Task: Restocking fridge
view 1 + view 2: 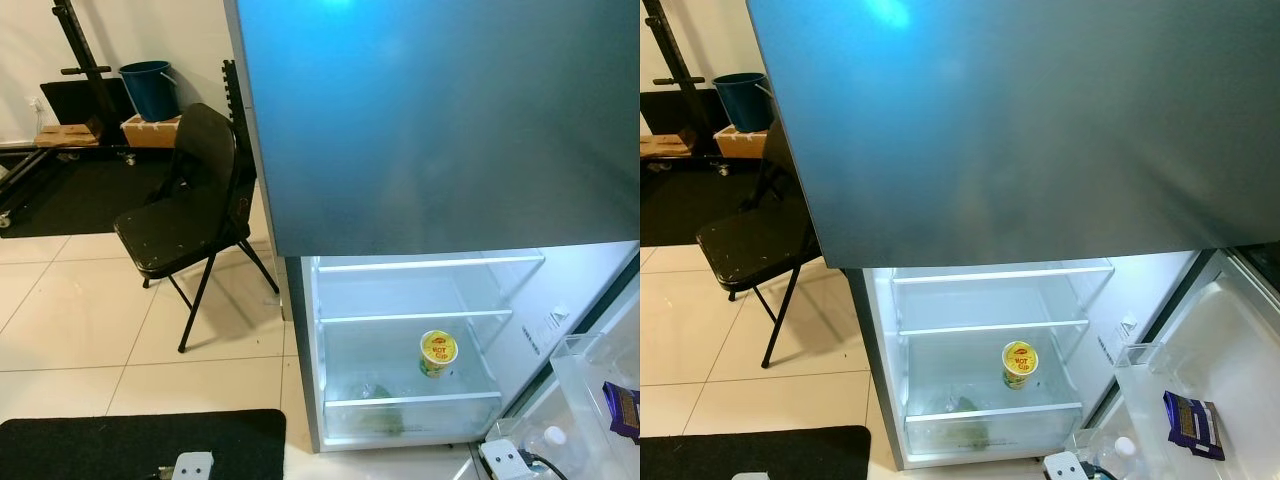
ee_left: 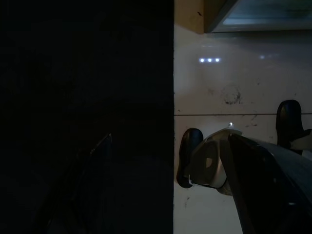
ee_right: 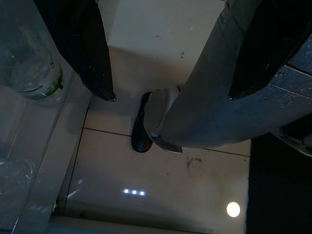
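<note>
Left eye view: fridge fills upper right of frame, its dark upper door shut, lower compartment open and lit. Yellow noodle cup stands upright on the lower glass shelf, right of centre, nothing touching it. Greenish item in the crisper drawer below, blurred, cannot tell what. Open fridge door at lower right; door bin holds a purple packet and a white-capped bottle lower down. Black folding chair stands left of centre on the tile floor, just beside the fridge's left side. Blue bucket on a cardboard box at upper left, near a black stand. Black mat at lower left.

Left wrist view: left gripper very dark, hanging over the mat edge; open or closed, cannot tell. Robot's foot on the tiles beside it.

Right wrist view: right gripper hangs low by the door bin, fingers apart, holding nothing; clear bottle in the bin just beside one finger.
</note>
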`<state>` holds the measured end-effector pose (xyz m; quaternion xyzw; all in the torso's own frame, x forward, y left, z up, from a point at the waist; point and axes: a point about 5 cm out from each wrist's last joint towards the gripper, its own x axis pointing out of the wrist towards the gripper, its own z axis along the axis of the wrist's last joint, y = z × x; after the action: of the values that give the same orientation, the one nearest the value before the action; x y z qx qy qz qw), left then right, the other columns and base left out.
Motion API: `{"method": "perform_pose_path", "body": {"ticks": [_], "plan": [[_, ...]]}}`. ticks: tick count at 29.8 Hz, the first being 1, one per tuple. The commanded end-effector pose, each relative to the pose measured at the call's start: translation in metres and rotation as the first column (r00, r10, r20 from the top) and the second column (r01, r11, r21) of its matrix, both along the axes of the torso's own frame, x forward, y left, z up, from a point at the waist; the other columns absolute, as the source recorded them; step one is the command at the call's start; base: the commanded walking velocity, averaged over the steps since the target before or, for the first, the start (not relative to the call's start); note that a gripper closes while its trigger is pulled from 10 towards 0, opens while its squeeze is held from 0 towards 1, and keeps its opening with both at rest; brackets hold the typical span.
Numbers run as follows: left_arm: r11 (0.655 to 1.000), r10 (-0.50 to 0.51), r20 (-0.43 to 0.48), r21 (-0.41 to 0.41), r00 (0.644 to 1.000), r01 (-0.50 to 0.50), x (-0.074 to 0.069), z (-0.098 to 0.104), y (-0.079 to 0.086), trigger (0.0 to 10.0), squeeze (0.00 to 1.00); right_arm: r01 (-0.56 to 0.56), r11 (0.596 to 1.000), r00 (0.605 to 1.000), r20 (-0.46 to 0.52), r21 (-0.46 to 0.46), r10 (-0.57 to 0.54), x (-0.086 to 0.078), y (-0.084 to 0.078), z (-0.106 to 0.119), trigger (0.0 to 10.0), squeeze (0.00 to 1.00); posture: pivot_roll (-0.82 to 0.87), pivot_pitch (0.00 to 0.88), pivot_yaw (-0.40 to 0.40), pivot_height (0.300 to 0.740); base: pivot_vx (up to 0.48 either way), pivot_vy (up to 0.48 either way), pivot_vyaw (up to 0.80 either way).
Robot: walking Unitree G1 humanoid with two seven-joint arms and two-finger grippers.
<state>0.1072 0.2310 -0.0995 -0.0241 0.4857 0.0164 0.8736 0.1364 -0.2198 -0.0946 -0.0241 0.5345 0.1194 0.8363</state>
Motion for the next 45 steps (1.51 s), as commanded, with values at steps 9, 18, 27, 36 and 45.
{"method": "perform_pose_path", "body": {"ticks": [9, 18, 27, 36, 45], "plan": [[1.000, -0.003, -0.022, -0.011, 1.000, 0.002, -0.004, -0.003, -0.006, 10.0, 0.00, 0.003, 1.000, 1.000, -0.015, -0.030, -0.004, -0.003, -0.002, -0.001, 10.0, 0.00, -0.04, 0.000, -0.032, 0.740, 0.000, 0.000, 0.00], [1.000, -0.009, -0.045, -0.018, 0.999, 0.008, -0.005, -0.004, -0.008, 10.0, 0.00, -0.022, 0.999, 0.999, -0.024, -0.047, 0.020, -0.005, -0.003, -0.002, 10.0, 0.00, -0.04, 0.000, -0.034, 0.740, 0.000, 0.000, 0.00], [1.000, -0.024, -0.055, -0.014, 0.998, 0.023, -0.005, -0.005, -0.009, 10.0, 0.00, -0.024, 0.997, 1.000, -0.016, -0.067, 0.023, -0.002, -0.006, 0.000, 10.0, 0.00, -0.04, 0.000, -0.033, 0.740, 0.000, 0.000, 0.00], [0.999, -0.031, -0.068, -0.016, 0.997, 0.030, -0.005, -0.006, -0.012, 10.0, 0.00, -0.032, 0.996, 0.999, -0.018, -0.080, 0.031, -0.002, -0.004, -0.001, 10.0, 0.00, -0.04, 0.000, -0.033, 0.740, 0.000, 0.000, 0.00], [0.999, -0.031, -0.079, -0.026, 0.996, 0.029, -0.007, -0.007, -0.016, 10.0, 0.00, -0.028, 0.996, 1.000, -0.011, -0.089, 0.027, -0.003, -0.005, -0.001, 10.0, 0.00, -0.04, 0.000, -0.029, 0.740, 0.000, 0.000, 0.00]]}}
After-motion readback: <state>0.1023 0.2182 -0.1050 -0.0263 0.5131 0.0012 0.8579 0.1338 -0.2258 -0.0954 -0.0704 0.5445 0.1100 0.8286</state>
